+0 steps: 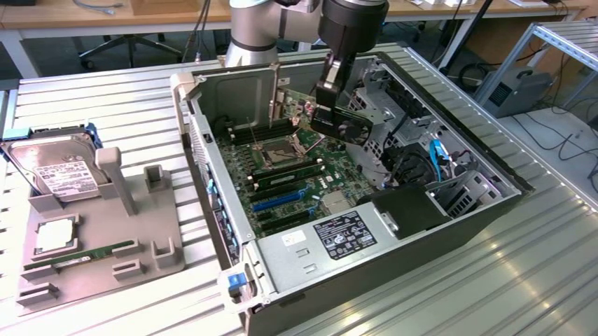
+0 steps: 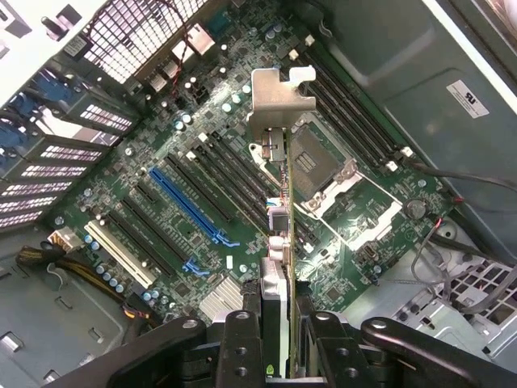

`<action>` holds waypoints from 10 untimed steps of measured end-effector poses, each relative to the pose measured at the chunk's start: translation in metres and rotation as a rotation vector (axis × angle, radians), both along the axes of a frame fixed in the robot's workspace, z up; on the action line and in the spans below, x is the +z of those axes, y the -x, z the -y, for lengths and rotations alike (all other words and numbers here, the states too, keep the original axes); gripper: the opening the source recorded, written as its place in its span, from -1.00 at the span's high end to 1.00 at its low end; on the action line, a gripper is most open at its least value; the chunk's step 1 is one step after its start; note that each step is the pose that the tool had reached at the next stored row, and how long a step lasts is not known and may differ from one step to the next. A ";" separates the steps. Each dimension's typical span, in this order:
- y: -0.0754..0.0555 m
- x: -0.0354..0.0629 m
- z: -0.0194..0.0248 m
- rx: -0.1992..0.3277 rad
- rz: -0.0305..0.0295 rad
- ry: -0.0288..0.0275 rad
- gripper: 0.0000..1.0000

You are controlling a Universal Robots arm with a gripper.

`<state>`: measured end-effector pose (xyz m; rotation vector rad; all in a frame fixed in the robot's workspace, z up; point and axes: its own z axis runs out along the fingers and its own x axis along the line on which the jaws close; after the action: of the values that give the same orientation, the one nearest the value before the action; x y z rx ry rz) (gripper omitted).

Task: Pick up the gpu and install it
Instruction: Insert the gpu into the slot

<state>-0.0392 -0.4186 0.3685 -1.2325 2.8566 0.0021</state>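
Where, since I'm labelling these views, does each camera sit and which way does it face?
Exterior view: off the arm, above and beside the open computer case, looking down into it; the arm and fingers show.
Wrist view: on the wrist, looking down past the fingers, along the graphics card, onto the circuit board.
Shared: the fingers clamped on the graphics card above the circuit board.

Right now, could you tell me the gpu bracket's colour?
The gpu's bracket is silver-beige, clearest in the wrist view.
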 end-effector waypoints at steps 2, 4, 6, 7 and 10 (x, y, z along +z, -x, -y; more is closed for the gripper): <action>0.000 0.0000 0.0000 0.008 0.0000 0.0000 0.47; 0.000 -0.0001 0.0000 0.013 0.0000 0.0000 0.47; 0.000 -0.0001 0.0000 0.018 0.0000 0.0000 0.47; 0.000 -0.0001 0.0000 0.020 0.0000 0.0000 0.47; 0.000 -0.0001 0.0000 0.027 0.0000 -0.0001 0.47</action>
<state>-0.0392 -0.4186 0.3684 -1.2711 2.8395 0.0028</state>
